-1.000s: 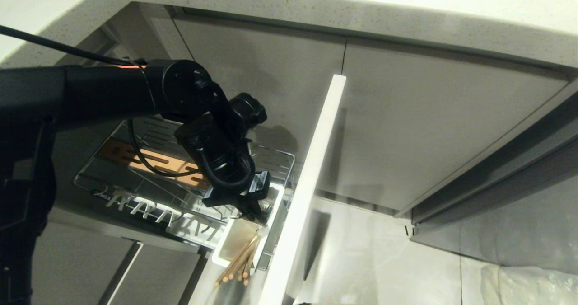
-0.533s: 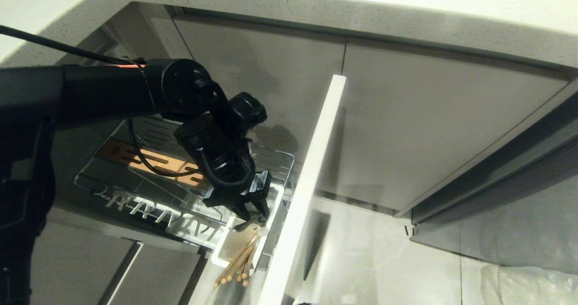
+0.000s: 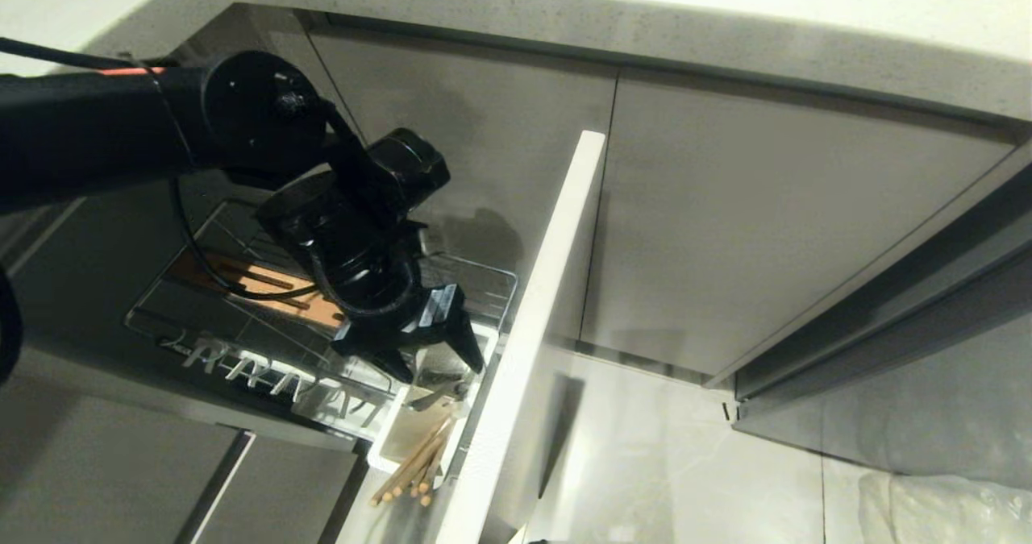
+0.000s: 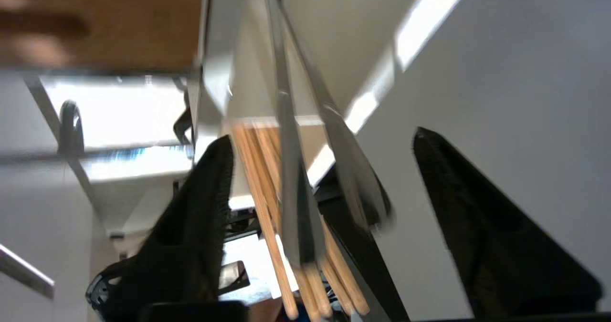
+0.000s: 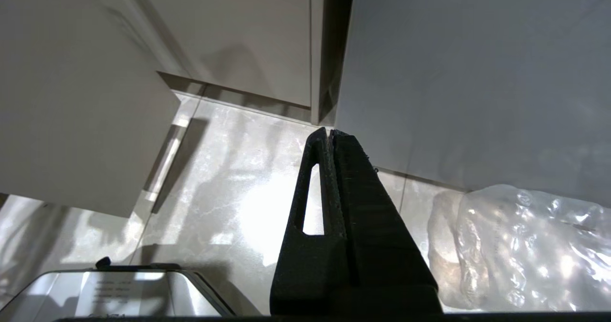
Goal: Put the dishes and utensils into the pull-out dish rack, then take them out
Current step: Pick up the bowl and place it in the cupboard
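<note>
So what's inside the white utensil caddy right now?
The caddy holds the wooden chopsticks and two metal utensils, handles sticking out. The open left tool hangs above it. The caddy's bottom is hidden.

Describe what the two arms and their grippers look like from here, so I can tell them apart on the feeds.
Left arm: matte black tube, round joint caps, an orange-red band, loose black cables looping along it. Left gripper: two black tapered fingers with ribbed inner faces, small silver plate at the base. Right gripper: same black wedge fingers, one with a long slot.
</note>
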You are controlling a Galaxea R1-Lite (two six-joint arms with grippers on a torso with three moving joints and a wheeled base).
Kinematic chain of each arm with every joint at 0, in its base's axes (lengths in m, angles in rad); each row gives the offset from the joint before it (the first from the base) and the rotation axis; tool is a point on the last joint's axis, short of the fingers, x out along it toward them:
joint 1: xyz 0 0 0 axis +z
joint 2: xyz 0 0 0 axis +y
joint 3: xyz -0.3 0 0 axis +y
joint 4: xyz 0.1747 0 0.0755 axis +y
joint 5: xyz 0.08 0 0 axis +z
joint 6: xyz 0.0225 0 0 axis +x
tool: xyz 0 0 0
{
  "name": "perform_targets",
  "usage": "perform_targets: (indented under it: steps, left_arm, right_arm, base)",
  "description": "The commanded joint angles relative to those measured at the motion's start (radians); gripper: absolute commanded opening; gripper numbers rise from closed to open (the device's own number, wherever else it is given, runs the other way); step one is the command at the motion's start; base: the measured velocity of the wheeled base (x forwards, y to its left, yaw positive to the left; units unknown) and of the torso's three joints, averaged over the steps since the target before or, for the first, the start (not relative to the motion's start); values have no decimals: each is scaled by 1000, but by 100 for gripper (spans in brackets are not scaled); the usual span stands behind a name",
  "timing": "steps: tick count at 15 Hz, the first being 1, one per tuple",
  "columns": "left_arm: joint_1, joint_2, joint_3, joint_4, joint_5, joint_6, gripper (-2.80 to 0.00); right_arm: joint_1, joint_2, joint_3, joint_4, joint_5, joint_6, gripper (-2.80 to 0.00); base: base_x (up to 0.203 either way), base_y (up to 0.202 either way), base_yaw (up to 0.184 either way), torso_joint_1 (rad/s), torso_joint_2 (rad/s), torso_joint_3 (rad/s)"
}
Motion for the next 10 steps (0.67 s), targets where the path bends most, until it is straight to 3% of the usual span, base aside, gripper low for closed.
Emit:
perform_targets:
  steps: [1, 5, 6, 10]
  left_arm:
    - [0, -69, -1, 5, 3, -2, 0]
    - [-4, -190, -1, 24, 18, -1, 0]
    - [-5, -220, 0, 29, 19, 0, -280]
    - [-22, -349, 0, 35, 62, 1, -280]
  right_arm:
    - [0, 1, 0, 0, 0, 0, -280]
    - [0, 1, 0, 0, 0, 0, -280]
    - [0, 1, 0, 0, 0, 0, -280]
    - [0, 1, 0, 0, 0, 0, -280]
  base:
    - [0, 0, 0, 0, 0, 0]
    - [0, 0, 0, 0, 0, 0]
    - [0, 0, 0, 0, 0, 0]
    - [0, 0, 0, 0, 0, 0]
